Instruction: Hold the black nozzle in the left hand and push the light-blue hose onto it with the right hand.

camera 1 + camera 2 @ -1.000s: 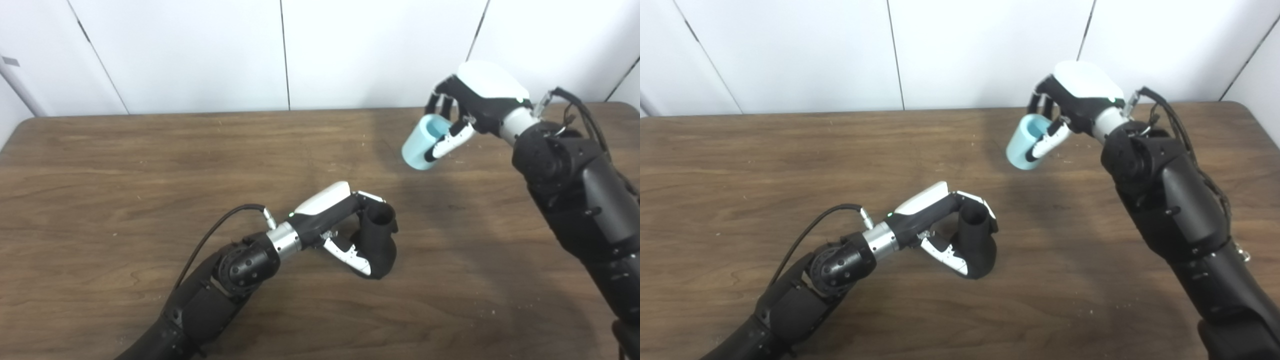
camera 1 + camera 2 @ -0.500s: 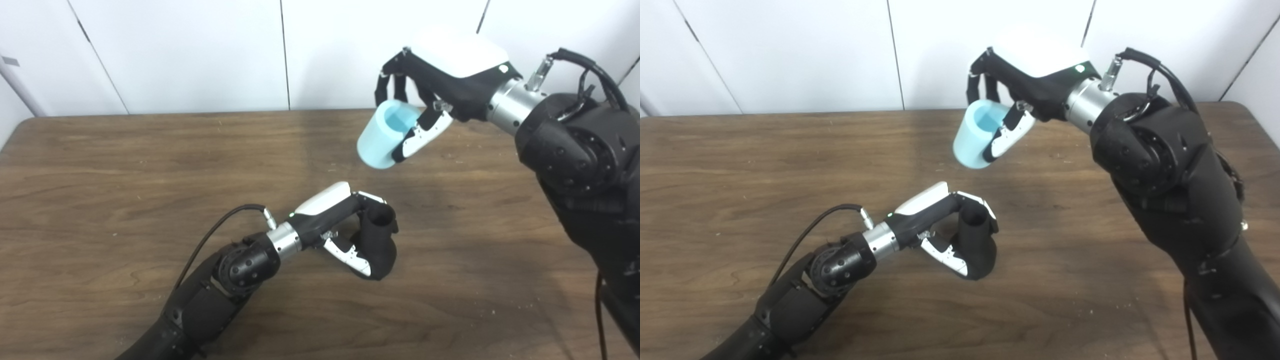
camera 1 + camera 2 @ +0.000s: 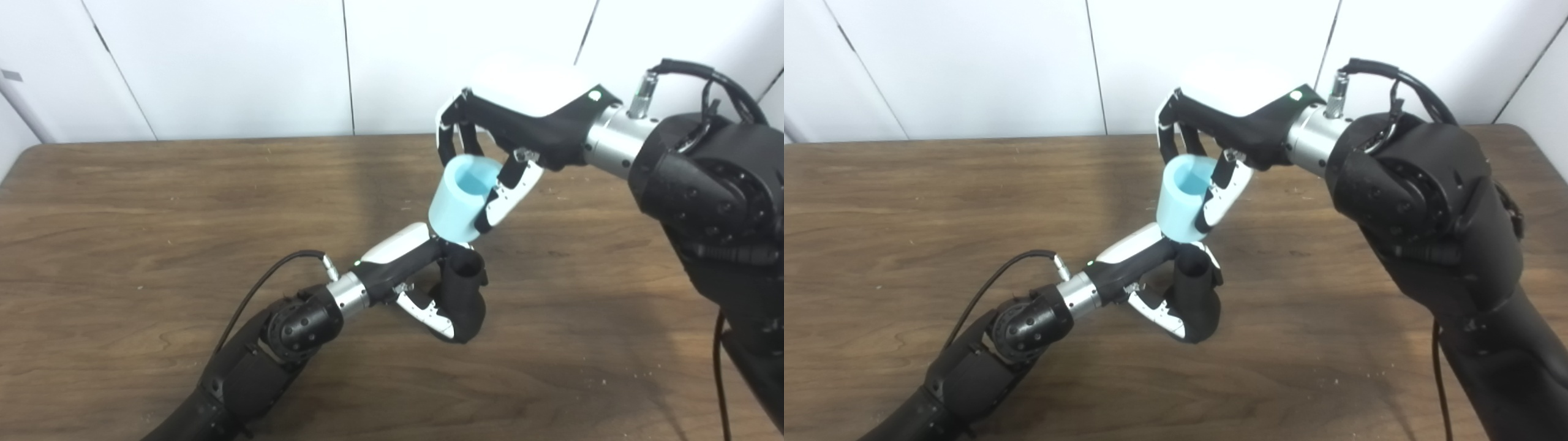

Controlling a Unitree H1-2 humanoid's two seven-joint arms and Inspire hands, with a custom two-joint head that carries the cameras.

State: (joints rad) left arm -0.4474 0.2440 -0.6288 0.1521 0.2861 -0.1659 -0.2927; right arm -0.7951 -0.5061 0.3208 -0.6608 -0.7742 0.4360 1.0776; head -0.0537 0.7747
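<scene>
Wooden tabletop (image 3: 122, 202): left hand (image 3: 422, 275) grasps upright black nozzle (image 3: 462, 297); at its 12 o'clock, right hand (image 3: 520, 122) grips light-blue hose (image 3: 456, 199).

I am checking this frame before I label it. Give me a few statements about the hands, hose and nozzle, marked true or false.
1. The left hand grips the black nozzle. True.
2. The light-blue hose lies on the table. False: the right hand holds it in the air.
3. The hose is already pushed down over the nozzle. False: its lower end is just above the nozzle's open top.
4. The nozzle's open end faces up. True.
5. The right hand is empty. False: it is closed on the hose.
</scene>
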